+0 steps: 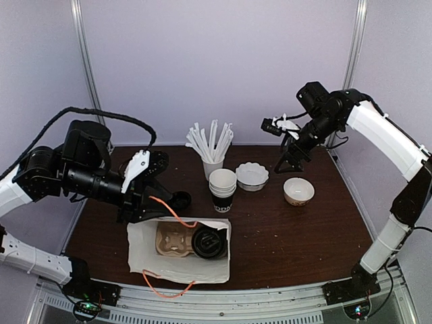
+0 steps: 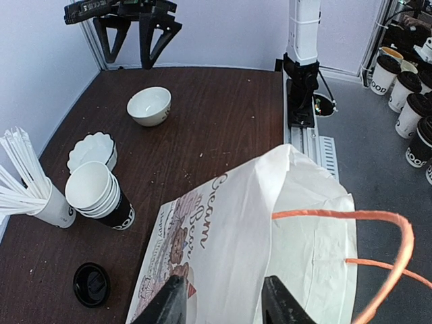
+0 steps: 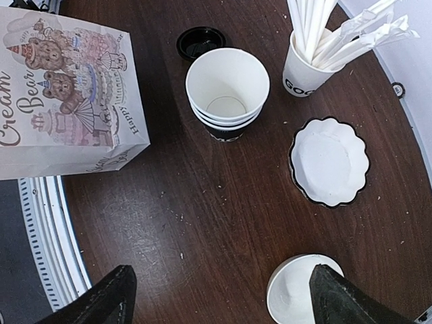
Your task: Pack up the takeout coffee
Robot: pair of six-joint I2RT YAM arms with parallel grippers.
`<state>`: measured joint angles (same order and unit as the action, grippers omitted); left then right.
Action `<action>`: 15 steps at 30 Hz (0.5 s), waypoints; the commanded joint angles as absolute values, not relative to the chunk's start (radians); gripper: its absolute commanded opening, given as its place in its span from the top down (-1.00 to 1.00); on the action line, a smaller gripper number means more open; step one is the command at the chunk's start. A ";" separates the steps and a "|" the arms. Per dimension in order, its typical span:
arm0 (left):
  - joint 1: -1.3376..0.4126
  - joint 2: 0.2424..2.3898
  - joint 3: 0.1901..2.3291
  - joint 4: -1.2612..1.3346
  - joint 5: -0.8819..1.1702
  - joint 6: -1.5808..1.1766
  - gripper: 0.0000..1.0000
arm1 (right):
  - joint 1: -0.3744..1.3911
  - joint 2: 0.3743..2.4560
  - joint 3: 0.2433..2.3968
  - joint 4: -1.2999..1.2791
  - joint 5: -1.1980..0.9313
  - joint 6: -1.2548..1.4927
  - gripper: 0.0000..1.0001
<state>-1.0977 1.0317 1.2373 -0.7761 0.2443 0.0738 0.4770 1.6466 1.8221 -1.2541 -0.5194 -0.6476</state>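
takeout coffee [image 1: 209, 243] in bag [image 1: 179, 268]: prob. light, thin wall crushes, grip upper wall; right fingers [image 3: 111, 297] spread, empty; left fingers [image 2: 172, 304] unclear.

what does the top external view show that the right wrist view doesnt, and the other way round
Only top external: the paper bag seen open from above, with the takeout coffee apparently seated in a cardboard carrier inside it.
Only right wrist: the bear print and lettering on the bag's side.
Both: the stacked white cups, straw cup, scalloped dish, cream bowl and loose black lid.
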 commanded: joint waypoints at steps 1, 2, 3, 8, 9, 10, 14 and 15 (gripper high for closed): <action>-1.116 1.008 1.201 -0.697 0.237 0.086 0.17 | 0.470 1.667 1.851 -1.284 -0.531 -0.653 -0.86; -1.118 1.010 1.195 -0.697 0.235 0.089 0.16 | 0.471 1.672 1.854 -1.286 -0.532 -0.654 -0.86; -1.118 1.013 1.191 -0.697 0.229 0.089 0.15 | 0.472 1.679 1.862 -1.289 -0.533 -0.655 -0.86; -1.118 1.048 1.204 -0.686 0.194 0.092 0.13 | 0.471 1.716 1.925 -1.312 -0.549 -0.653 -0.84; -1.117 1.061 1.220 -0.690 0.178 0.094 0.13 | 0.471 1.721 1.931 -1.303 -0.547 -0.643 -0.83; -1.118 1.072 1.232 -0.696 0.162 0.101 0.13 | 0.472 1.722 1.934 -1.295 -0.544 -0.636 -0.82; -1.116 1.120 1.281 -0.709 0.069 0.135 0.08 | 0.473 1.720 1.927 -1.286 -0.547 -0.635 -0.79; -1.116 1.132 1.293 -0.710 0.047 0.145 0.03 | 0.473 1.716 1.917 -1.283 -0.549 -0.634 -0.79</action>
<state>-1.1149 1.0981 1.2263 -0.7429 0.1562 0.0978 0.4770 1.7191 1.9110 -1.2884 -0.5274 -0.6464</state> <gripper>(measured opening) 0.453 0.897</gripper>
